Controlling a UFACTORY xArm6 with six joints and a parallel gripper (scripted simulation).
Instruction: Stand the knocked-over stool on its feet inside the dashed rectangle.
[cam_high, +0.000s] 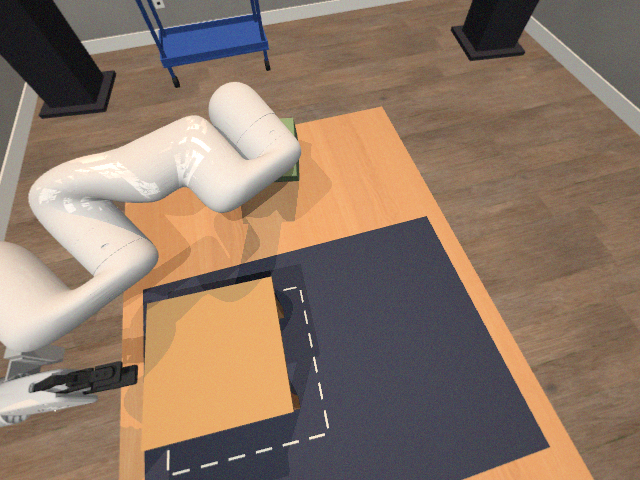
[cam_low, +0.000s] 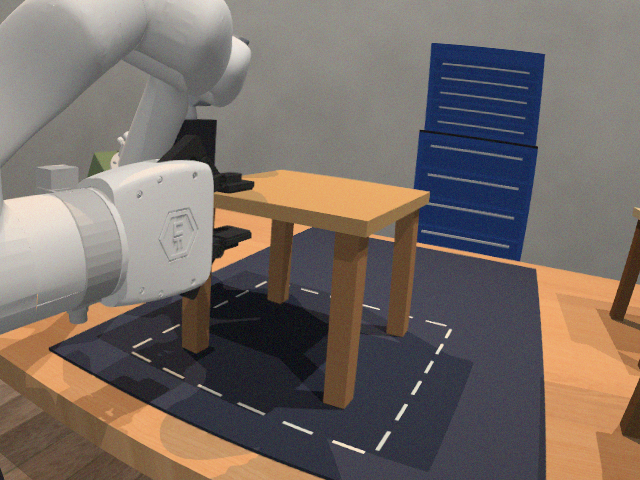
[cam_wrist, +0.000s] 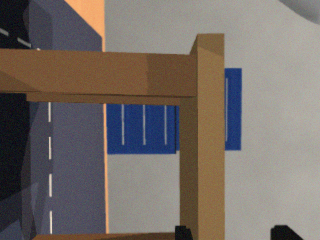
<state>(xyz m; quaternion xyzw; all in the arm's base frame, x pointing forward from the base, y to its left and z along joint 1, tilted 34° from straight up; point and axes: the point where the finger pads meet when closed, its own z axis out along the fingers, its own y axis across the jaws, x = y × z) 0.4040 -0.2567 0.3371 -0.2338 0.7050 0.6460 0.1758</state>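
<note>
The wooden stool (cam_high: 217, 361) (cam_low: 320, 198) (cam_wrist: 202, 150) stands upright on its legs on the dark mat (cam_high: 413, 335) (cam_low: 491, 335). Its feet are inside the dashed rectangle (cam_high: 315, 364) (cam_low: 400, 411) (cam_wrist: 49, 150). My gripper (cam_high: 126, 375) (cam_low: 250, 208) (cam_wrist: 233, 233) is open and turned on its side, at the level of the seat's left edge. One finger is above the seat's level and one below it, and neither presses on it. From above, the fingertips end just short of the seat's edge.
The mat lies on a wooden table (cam_high: 351, 170). A green block (cam_high: 290, 173) (cam_low: 100, 160) sits at the table's far end under my arm. A blue cabinet (cam_low: 480, 155) (cam_wrist: 145, 130) stands behind. Another piece of furniture's legs (cam_low: 628, 273) show at the right. A blue cart (cam_high: 211, 38) stands on the floor.
</note>
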